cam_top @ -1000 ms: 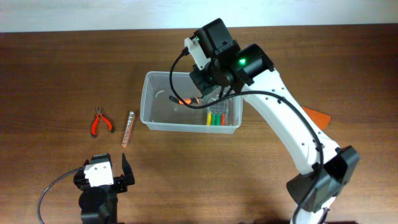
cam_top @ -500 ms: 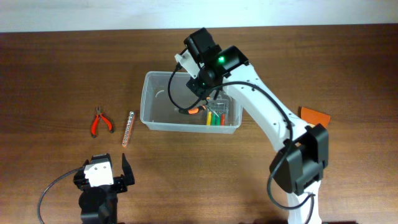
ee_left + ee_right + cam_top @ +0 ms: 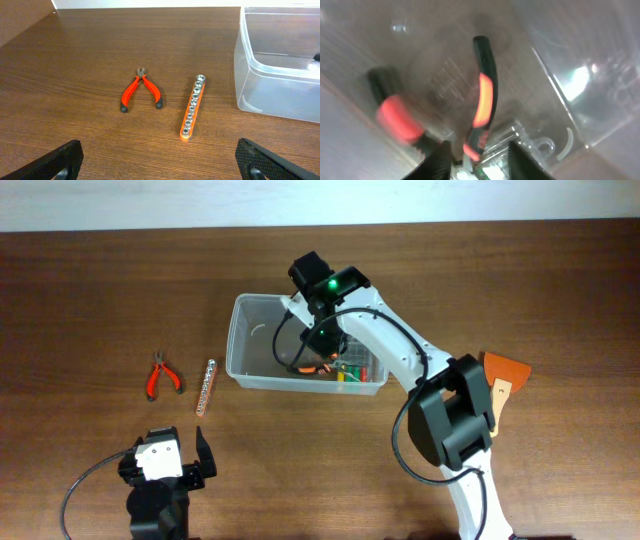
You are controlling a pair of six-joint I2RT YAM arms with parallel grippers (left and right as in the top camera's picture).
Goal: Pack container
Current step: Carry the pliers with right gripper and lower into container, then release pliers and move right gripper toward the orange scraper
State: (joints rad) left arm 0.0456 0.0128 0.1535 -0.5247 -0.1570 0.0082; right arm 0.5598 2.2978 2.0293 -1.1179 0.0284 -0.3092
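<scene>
The container (image 3: 234, 340) is a large clear tub in the middle of the table; it also shows at the right of the left wrist view (image 3: 260, 75). My right gripper (image 3: 322, 346) reaches down into it. In the right wrist view its fingers stand apart (image 3: 480, 162), just above the tub's floor (image 3: 560, 60). An orange-and-black handled tool (image 3: 482, 100) lies blurred on that floor, its nose between the fingers. My left gripper (image 3: 168, 448) sits near the front left edge, wide open (image 3: 160, 162) over bare wood.
Red pliers (image 3: 160, 375) (image 3: 141, 90) and an orange rail of sockets (image 3: 206, 385) (image 3: 193, 106) lie left of the tub. A small clear case of coloured bits (image 3: 352, 370) rests inside it. An orange-bladed tool (image 3: 505, 368) lies at the right.
My right arm has swung left and lower into the tub. Its jaws, shut on the orange-handled tool before, have parted. The left arm has not moved.
</scene>
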